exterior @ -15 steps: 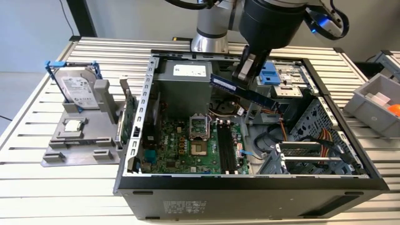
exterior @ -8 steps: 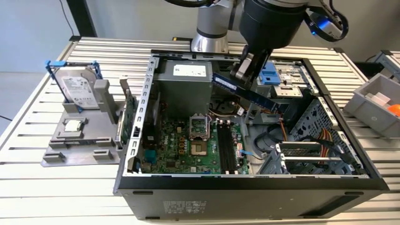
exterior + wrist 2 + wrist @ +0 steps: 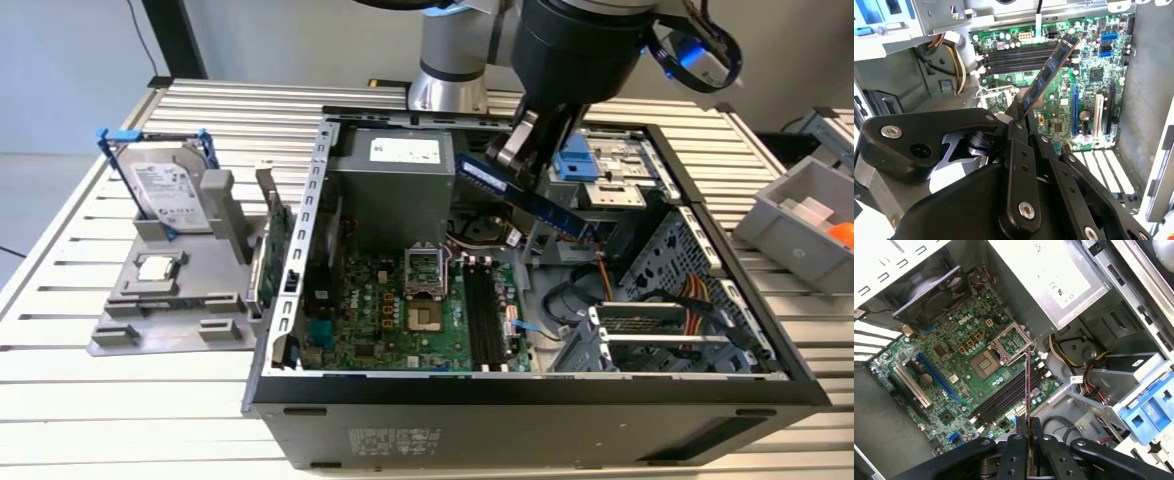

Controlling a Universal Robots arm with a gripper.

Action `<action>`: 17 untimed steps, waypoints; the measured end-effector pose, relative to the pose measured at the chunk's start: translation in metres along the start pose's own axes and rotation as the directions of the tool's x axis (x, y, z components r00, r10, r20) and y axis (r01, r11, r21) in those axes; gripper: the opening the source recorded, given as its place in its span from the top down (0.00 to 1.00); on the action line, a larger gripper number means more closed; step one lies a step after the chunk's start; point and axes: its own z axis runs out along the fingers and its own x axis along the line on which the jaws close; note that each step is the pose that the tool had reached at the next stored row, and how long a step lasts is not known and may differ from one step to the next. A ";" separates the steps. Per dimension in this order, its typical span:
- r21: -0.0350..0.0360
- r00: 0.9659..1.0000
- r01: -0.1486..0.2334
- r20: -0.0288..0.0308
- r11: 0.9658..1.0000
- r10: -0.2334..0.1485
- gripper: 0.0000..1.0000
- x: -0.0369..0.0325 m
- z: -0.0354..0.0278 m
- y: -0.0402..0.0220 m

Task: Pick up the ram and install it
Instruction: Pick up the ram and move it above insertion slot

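Ram (image 3: 1049, 72) is pinched near its middle by the gripper (image 3: 1019, 119), tilted above the motherboard (image 3: 1094, 75).

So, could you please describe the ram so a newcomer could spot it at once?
In the exterior view, find the open computer case and the green motherboard on its floor. Above it, the pincer grips the ram, a long narrow stick, tilted. It alone hangs in the air rather than sitting fixed in the case.
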 end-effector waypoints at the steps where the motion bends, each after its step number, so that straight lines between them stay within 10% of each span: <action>1: 0.001 1.000 -0.008 0.000 1.000 0.008 1.00 0.0000 0.0000 0.0000; 17: 0.009 0.994 -0.111 0.007 0.994 0.111 1.00 0.0000 -0.0004 0.0000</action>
